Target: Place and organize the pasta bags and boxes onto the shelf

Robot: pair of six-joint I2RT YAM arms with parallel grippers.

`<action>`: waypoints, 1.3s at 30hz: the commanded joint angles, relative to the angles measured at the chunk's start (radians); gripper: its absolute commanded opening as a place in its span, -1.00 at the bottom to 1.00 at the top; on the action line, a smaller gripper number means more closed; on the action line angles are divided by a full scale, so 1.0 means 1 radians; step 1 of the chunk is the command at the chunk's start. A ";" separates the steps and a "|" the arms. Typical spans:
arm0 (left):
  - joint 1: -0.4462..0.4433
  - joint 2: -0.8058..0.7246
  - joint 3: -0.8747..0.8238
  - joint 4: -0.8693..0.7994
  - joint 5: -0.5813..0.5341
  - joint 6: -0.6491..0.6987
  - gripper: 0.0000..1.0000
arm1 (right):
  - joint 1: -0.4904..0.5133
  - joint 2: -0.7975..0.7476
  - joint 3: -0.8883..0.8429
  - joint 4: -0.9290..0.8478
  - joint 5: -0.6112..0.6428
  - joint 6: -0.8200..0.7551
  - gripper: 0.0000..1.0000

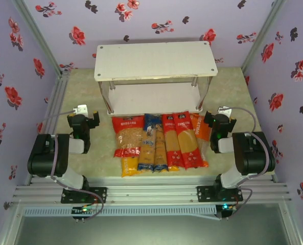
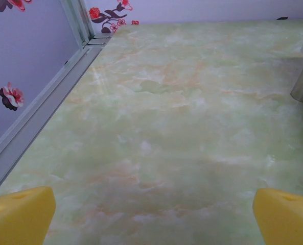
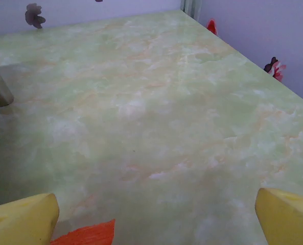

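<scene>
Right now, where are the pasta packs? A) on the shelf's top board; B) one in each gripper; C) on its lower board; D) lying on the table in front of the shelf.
D: the pasta packs lie side by side on the marbled table, just in front of the white shelf, none on its boards.

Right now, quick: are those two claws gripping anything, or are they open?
Left gripper: open, holding nothing.
Right gripper: open, holding nothing.
</scene>
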 commanded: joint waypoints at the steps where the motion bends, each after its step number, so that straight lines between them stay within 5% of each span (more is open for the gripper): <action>1: -0.004 -0.015 0.003 0.004 -0.016 -0.001 0.99 | -0.006 -0.007 0.011 0.021 0.000 0.004 0.98; 20: -0.002 -0.014 0.007 -0.005 -0.008 -0.002 0.99 | -0.008 -0.007 0.015 0.015 -0.003 0.006 0.98; 26: 0.027 -0.030 0.020 -0.044 0.072 -0.006 0.25 | -0.008 -0.017 0.019 0.003 -0.007 0.006 0.89; 31: 0.021 -0.205 0.150 -0.405 0.021 -0.017 -0.08 | -0.008 -0.070 0.051 -0.094 -0.022 -0.004 0.80; 39: -0.038 -0.529 0.294 -0.919 0.069 -0.278 -0.19 | -0.008 -0.387 0.153 -0.555 -0.137 0.010 0.62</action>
